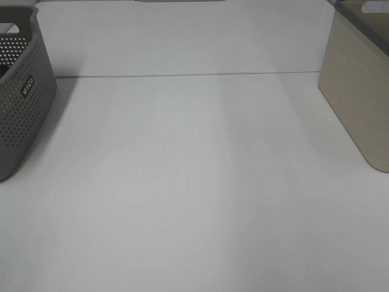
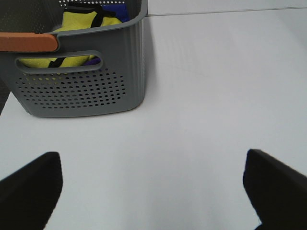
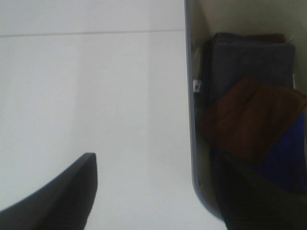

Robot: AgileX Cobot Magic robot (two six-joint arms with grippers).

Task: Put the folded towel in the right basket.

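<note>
Flanking the counter (image 1: 194,182), grey basket (image 1: 18,103) sits at nine o'clock, beige basket (image 1: 358,91) at three; left tool (image 2: 152,160), right tool (image 3: 158,163) spread.

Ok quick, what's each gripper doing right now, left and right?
Left gripper: open, holding nothing.
Right gripper: open, holding nothing.

We log bright, even overhead light. The white table (image 1: 194,182) is nearly washed out, with faint pale streaks toward 12 o'clock. A soft shadow edges the grey basket (image 1: 18,103) at 9 o'clock. The right wrist view is blurred and dim inside the beige basket (image 3: 192,120).
</note>
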